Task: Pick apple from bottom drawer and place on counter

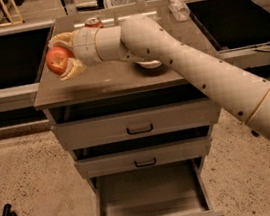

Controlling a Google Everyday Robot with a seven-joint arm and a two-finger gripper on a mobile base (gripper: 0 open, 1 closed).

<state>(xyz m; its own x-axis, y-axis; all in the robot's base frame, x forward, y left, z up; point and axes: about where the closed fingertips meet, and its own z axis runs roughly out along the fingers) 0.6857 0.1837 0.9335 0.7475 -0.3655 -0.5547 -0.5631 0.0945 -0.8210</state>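
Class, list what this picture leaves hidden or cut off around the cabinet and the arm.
Camera view:
Soda can: only its top shows behind the arm.
White bowl: mostly under the arm.
Bottom drawer: front cut off by the lower edge.
Apple: right side covered by the fingers of the gripper, shut on it above the counter's left end.

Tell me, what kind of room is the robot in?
Probably a robot test lab or workshop. Clues: a plain grey cabinet with its bottom drawer open, a speckled hard floor, long benches on both sides. The pincer holds the apple over the counter's left edge.
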